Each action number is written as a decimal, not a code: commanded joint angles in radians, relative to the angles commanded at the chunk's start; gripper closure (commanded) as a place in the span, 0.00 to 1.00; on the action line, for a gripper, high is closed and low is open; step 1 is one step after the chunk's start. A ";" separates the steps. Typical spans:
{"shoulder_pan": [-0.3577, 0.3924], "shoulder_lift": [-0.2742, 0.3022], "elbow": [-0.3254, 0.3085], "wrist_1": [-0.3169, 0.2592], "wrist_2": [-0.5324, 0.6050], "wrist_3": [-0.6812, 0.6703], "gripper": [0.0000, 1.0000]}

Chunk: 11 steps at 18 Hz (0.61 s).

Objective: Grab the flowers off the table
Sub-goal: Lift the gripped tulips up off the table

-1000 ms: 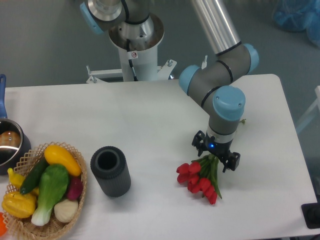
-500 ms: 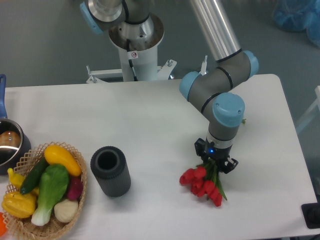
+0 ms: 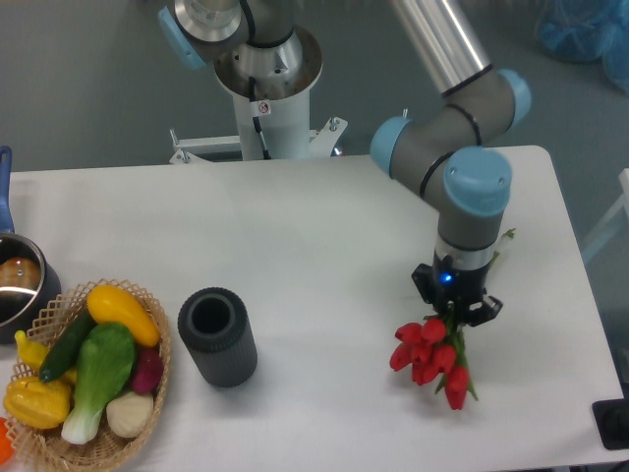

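Observation:
The flowers (image 3: 430, 356), a bunch of red tulips with green stems, hang head-down from my gripper (image 3: 457, 313) over the right part of the white table (image 3: 295, 236). The gripper points down and is shut on the stems just above the blooms. The upper stem ends (image 3: 504, 238) stick out behind the wrist. I cannot tell whether the lowest bloom touches the tabletop.
A dark grey ribbed cylinder cup (image 3: 216, 336) stands left of the flowers. A wicker basket of vegetables (image 3: 88, 379) sits at the front left. A pot (image 3: 18, 285) is at the left edge. The robot base (image 3: 265, 88) is behind the table.
The gripper closed on the tulip stems and moved right with the bunch. The flowers swung from lying on the table to hanging below the gripper.

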 joint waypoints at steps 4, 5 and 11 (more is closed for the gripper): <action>0.005 0.046 0.060 -0.092 -0.002 0.002 1.00; 0.006 0.064 0.063 -0.104 -0.002 0.003 1.00; 0.020 0.109 0.065 -0.129 -0.015 0.012 1.00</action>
